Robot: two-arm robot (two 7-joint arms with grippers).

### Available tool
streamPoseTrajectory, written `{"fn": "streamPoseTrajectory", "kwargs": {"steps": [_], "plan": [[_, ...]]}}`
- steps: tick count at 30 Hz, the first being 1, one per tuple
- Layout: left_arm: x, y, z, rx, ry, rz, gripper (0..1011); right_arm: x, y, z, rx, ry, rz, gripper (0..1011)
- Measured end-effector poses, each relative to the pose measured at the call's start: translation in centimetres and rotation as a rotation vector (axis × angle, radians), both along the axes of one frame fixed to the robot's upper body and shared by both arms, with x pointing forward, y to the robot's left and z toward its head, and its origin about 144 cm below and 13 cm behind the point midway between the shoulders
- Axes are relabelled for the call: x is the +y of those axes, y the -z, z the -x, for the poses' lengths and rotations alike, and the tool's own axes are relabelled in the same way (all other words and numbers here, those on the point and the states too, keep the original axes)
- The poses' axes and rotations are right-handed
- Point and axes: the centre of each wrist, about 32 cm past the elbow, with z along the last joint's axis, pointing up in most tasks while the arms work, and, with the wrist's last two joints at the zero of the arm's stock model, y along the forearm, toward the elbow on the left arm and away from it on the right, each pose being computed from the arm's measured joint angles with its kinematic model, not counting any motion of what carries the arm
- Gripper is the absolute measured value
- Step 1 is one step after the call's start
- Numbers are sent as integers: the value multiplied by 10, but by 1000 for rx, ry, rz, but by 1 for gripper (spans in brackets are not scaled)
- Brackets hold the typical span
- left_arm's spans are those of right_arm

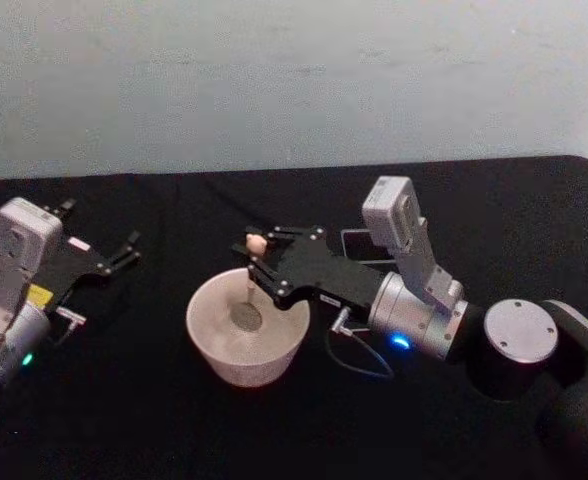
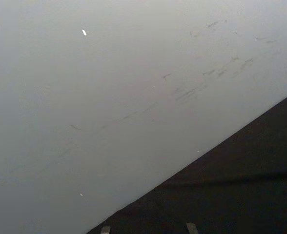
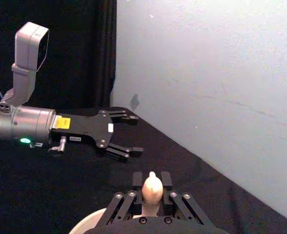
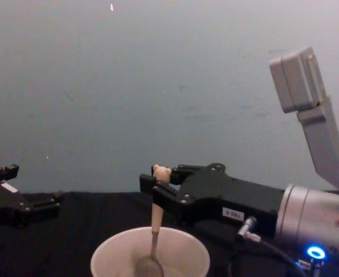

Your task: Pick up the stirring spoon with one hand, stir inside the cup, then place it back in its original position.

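Standing nearly upright in the cup, the stirring spoon has its shiny bowl low inside, near the middle, and its thin neck rising past the rim. Apart from the spoon, the cup's pale inside shows nothing that can be made out. The right gripper reaches in from the robot's right above the cup's far rim, its fingers clenched on the beige handle just under the bear head. The cup rests on the black table. A dark square-mouthed holder lies behind the right gripper; its contents cannot be told. The left gripper rests well apart at the table's left, fingers spread and grasping nothing.
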Motion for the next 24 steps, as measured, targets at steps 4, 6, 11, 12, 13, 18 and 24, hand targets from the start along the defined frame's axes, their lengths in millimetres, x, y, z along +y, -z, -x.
{"fn": "streamPoseTrajectory", "kwargs": {"steps": [4,6,11,12,13,18,24], "plan": [[0,0,0,0,0,0,1001,-1,0,0,0,4,0,214],[0,0,0,0,0,0,1001,-1,0,0,-1,5,-1,214],[0,0,0,0,0,0,1001,-2,-2,2,-4,8,-4,214],[0,0,0,0,0,0,1001,-2,-2,2,-5,8,-4,214],[0,0,0,0,0,0,1002,-3,-4,3,-7,9,-5,214],[0,0,0,0,0,0,1001,-7,-12,5,-21,16,-14,214],[0,0,0,0,0,0,1001,-15,-32,7,-59,30,-47,214]]}}
